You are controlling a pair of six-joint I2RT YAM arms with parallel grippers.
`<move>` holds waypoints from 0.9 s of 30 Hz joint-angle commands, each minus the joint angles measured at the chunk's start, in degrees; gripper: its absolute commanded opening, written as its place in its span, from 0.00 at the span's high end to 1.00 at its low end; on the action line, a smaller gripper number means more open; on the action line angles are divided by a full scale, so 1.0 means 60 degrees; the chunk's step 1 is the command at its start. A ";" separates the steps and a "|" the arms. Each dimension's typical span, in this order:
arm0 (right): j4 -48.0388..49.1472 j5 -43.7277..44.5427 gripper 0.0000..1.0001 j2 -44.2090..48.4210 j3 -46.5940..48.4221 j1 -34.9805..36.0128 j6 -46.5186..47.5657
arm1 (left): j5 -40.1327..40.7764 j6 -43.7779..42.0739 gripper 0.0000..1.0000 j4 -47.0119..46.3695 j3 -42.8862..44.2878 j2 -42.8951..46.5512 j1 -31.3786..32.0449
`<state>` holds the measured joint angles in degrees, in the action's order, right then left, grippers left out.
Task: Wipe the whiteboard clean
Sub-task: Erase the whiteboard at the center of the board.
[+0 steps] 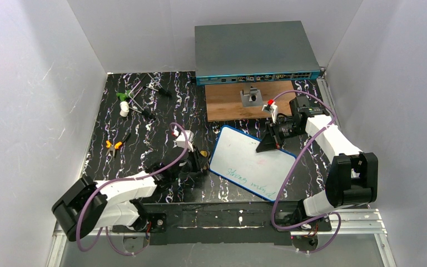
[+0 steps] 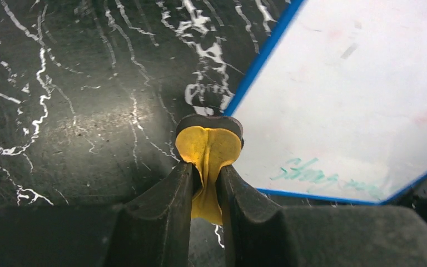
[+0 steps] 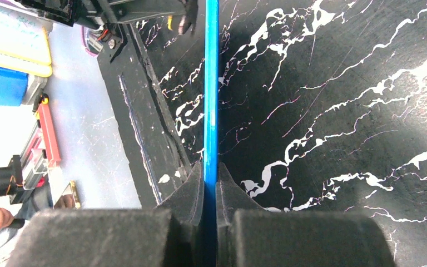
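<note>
The whiteboard (image 1: 250,158) sits in the middle of the black worktop (image 1: 144,128), which has white squiggly lines on it. The whiteboard is turned a bit, with one corner pointing at the front. It has a thin blue rim. Most of it is white, and there is some green writing near its front edge.

The right end effector (image 3: 210,178) is squeezed tight on the whiteboard's blue rim at the far side. The left end effector (image 2: 207,172) is pinching a soft yellow pad (image 2: 208,147) between its fingers. The pad is just beside the whiteboard's left edge. I cannot tell if it touches.

At the back stand a grey box with ports (image 1: 256,50) and a wooden board (image 1: 228,105). Small orange pliers (image 1: 114,146) lie far off to the left.
</note>
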<state>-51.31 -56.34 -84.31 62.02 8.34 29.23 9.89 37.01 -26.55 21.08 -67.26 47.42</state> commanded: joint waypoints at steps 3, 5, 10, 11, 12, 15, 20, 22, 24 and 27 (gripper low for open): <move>-0.0296 -0.0783 0.99 0.0116 0.0019 -0.0013 -0.0026 | -0.0949 -0.1999 1.00 -0.0246 -0.0397 0.1744 0.0592; -0.0306 -0.0805 0.99 0.0080 0.0041 -0.0013 -0.0033 | -0.0791 -0.2303 1.00 0.0043 -0.0222 0.1638 0.0996; -0.0289 -0.0756 0.99 0.0063 0.0014 -0.0013 -0.0037 | 0.0435 -0.2788 1.00 -0.0225 0.0619 -0.0311 0.2258; -0.0290 -0.0759 0.99 0.0059 0.0006 -0.0013 -0.0029 | 0.0670 -0.2901 1.00 -0.0312 0.0885 -0.0798 0.2467; -0.0295 -0.0758 0.99 0.0050 0.0011 -0.0013 -0.0026 | 0.0998 -0.3038 1.00 -0.0407 0.1107 -0.1235 0.2677; -0.0305 -0.0765 0.99 0.0076 0.0020 -0.0025 -0.0022 | 0.2071 -0.3148 1.00 -0.0767 0.1599 -0.2339 0.3146; -0.0338 -0.0818 0.99 0.0106 0.0049 -0.0027 0.0002 | 0.2672 -0.3039 1.00 -0.1428 0.1665 -0.3265 0.3215; -0.0353 -0.0826 0.99 0.0103 0.0060 -0.0027 -0.0001 | 0.2500 -0.2965 1.00 -0.1555 0.1712 -0.3507 0.3215; -0.0354 -0.0859 0.99 0.0105 0.0050 -0.0027 0.0018 | 0.1972 -0.2966 1.00 -0.1731 0.1891 -0.3819 0.3281; -0.0366 -0.0860 0.99 0.0107 0.0050 -0.0028 0.0011 | 0.1304 -0.3369 1.00 -0.1843 0.2452 -0.4407 0.3623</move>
<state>-50.28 -55.99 -84.38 62.02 7.25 30.20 21.89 18.94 -35.16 31.29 -89.19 67.44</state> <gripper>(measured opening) 0.077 0.194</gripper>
